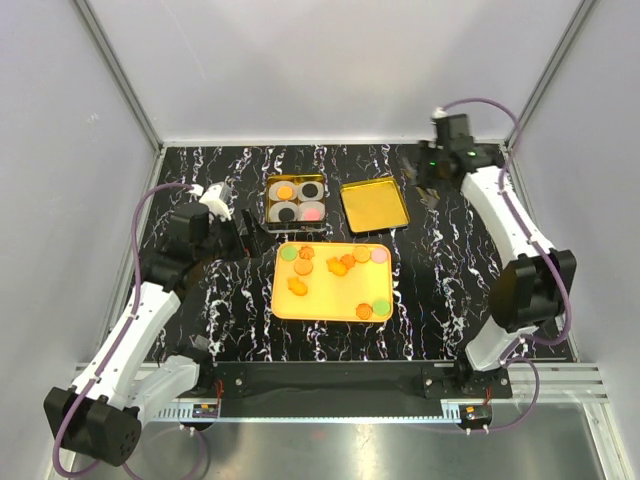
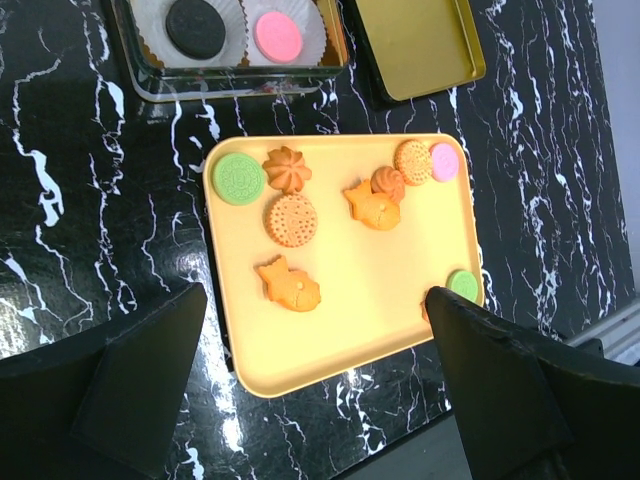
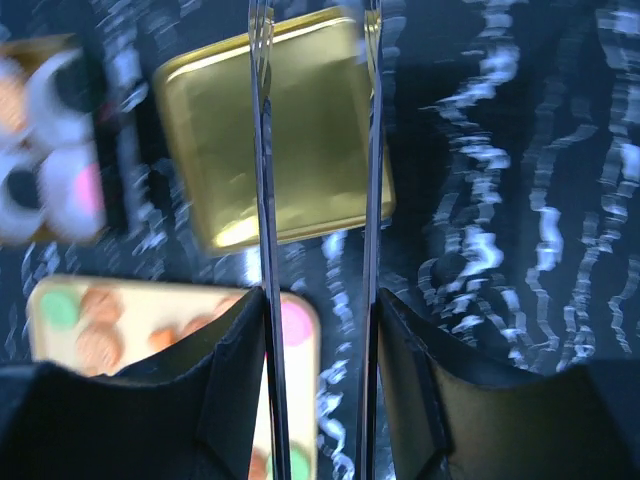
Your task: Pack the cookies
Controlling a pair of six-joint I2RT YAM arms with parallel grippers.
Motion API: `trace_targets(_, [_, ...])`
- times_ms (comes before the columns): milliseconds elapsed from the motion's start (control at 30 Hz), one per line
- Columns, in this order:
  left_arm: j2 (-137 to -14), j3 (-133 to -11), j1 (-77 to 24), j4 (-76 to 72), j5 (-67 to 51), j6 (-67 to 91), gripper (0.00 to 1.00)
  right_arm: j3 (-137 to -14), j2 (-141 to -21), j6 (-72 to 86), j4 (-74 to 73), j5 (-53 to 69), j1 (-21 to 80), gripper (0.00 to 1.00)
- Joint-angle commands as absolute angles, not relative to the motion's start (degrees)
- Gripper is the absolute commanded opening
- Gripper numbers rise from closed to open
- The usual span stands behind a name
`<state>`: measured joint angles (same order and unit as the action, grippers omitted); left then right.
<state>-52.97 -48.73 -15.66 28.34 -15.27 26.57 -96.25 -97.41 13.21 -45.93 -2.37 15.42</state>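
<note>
Hovering by the far left corner of the yellow rectangular plastic tray [image 2: 380, 290], the left pincer [image 2: 315, 300] has its fingers spread wide and holds nothing. Behind the tray, a gold square tin [image 1: 268, 200] holds four white pleated liners, each with one cookie in it: orange, black, black and pink.

The other small flat toy cookies [image 2: 291, 220] lie loose on the tray, face up in a single layer. From the left they are a green round one [image 2: 238, 178], an orange flower, a dotted orange round and an orange fish [image 2: 288, 285]. Further right come a second fish [image 2: 372, 205] touching a small orange round, then a dotted round touching a pink one, and a green one at the near right edge.

They look light, stiff and thin, and probably smooth enough to slip. Since they lie flat, a grip across the rim, edge to edge, seems the best hold. The round ones have no long axis. Each fish runs roughly along the tray's length, tail to the left in the left wrist view, so pinching across its narrower body looks best.

To the right of the tin, a gold square lid [image 1: 375, 205] lies on the black marbled surface [image 1: 450, 300]. Above its right side, the right pincer [image 3: 318, 300] appears clamped on thin metal tongs [image 3: 262, 150], whose blades stand apart.
</note>
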Motion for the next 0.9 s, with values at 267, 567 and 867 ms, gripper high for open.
trace_targets(267, [-51.86,-48.08,-15.38,24.43,-20.13,26.63,0.99,-82.35,-104.32,17.84,-28.3,-4.03,-3.43,0.55])
trace_targets(567, [-51.42,-47.99,-15.38,24.26,-21.01,26.81,0.99,-81.48,-111.88,17.84,-29.44,-6.42,-3.96,0.66])
trace_targets(867, [-51.42,-48.08,-15.38,24.26,-20.83,26.89,0.99,-76.04,-110.75,18.54,-29.18,-3.78,-3.96,0.8])
